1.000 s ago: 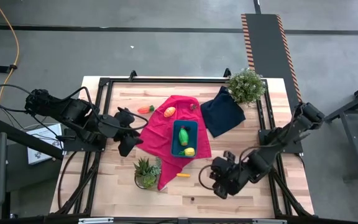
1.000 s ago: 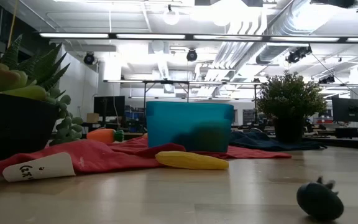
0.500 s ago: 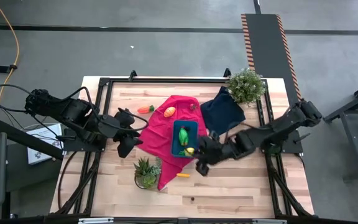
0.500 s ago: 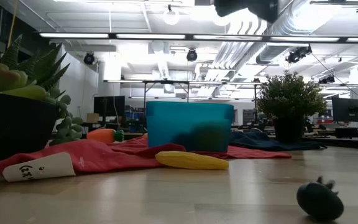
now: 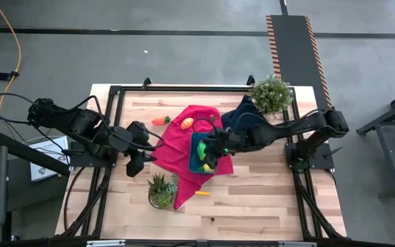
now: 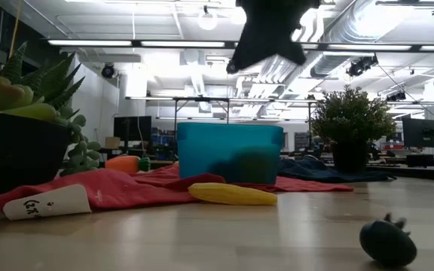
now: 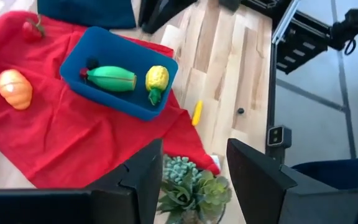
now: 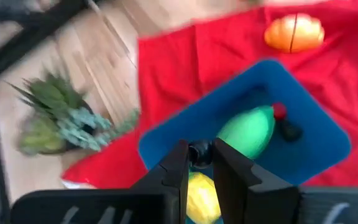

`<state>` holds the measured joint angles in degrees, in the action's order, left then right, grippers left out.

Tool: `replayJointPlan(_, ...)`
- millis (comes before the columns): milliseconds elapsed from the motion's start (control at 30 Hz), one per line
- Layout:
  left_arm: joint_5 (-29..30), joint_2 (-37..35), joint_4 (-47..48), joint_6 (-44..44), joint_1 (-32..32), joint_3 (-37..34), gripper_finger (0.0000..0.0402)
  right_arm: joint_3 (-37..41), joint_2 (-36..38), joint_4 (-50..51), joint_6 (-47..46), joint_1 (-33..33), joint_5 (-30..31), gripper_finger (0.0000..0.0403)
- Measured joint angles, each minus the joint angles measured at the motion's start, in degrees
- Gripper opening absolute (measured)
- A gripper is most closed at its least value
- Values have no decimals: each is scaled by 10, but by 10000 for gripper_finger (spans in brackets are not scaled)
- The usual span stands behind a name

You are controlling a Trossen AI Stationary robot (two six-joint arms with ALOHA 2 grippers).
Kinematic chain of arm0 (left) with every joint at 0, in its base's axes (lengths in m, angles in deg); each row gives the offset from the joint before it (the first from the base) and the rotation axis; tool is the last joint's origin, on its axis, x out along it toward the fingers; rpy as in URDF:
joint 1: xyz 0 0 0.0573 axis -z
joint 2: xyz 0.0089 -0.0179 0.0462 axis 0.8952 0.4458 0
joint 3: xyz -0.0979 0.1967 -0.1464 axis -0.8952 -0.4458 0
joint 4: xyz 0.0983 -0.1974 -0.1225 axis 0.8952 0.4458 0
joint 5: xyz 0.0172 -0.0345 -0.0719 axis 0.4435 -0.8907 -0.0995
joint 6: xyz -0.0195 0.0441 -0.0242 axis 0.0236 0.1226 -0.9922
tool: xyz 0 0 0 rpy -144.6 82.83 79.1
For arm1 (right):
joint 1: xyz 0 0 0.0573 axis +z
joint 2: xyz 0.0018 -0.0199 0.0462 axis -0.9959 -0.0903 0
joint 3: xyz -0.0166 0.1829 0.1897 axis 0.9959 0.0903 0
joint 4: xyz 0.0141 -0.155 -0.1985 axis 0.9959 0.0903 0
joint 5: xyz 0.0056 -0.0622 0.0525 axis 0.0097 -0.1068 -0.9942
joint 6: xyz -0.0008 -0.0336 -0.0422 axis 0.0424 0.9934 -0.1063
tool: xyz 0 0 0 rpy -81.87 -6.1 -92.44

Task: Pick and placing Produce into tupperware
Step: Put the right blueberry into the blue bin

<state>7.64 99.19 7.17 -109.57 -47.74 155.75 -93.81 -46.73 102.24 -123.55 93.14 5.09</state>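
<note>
Wooden planks make up the table (image 5: pixel 252 199), with a red cloth (image 5: pixel 177 140) spread across the middle and a dark navy cloth (image 5: pixel 249 127) behind it. On the red cloth sits the blue tub (image 5: pixel 203 152), already holding a green piece (image 7: pixel 112 78) and a yellow piece (image 7: pixel 156 79), plus a small dark bit with a red top (image 8: pixel 283 121).

Outside the tub, an orange piece (image 5: pixel 187 123) lies on the red cloth, a carrot-like one (image 5: pixel 160 121) rests on bare wood beside the cloth's far edge, and a slim yellow piece (image 5: pixel 201 193) lies on the wood near the front, close to a potted succulent (image 5: pixel 160 190). A dark lump (image 6: pixel 387 242) sits on the wood nearer the front.

These toys look like light, hard, smooth plastic, likely to roll or squirt out of a pinch, so my guess is that a grip across the middle of each body would hold best.

The right gripper (image 8: pixel 199 163) hangs above the tub with its fingers almost together on a tiny dark thing; what it is I cannot tell. A second ago this arm was down by the front right of the table; it has swung across to the tub.

The left gripper (image 7: pixel 191 174) waits at the left side, fingers partly apart and holding nothing, unchanged from a second ago. No produce outside the right gripper has shifted.
</note>
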Motion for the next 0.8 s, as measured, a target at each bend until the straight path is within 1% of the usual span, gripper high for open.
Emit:
replayJointPlan(67, 0, 0, 0, 13, 0, 0, 166, 0, -22, -7, 0, -12, -25, 44)
replayJointPlan(300, 0, 0, 1, 36, 0, 0, 166, 1, -72, -25, -2, -26, -29, 44)
replayJointPlan(433, -1, 0, 1, 37, 0, 0, 166, 1, -98, -23, -6, -32, -51, 44)
replayJointPlan(667, 0, 0, 0, 38, 0, -1, 166, 1, -106, -25, -17, -43, -48, 44)
replayJointPlan(800, 2, 0, -1, 42, 0, -13, 166, 1, -106, -12, -15, -54, -48, 44)
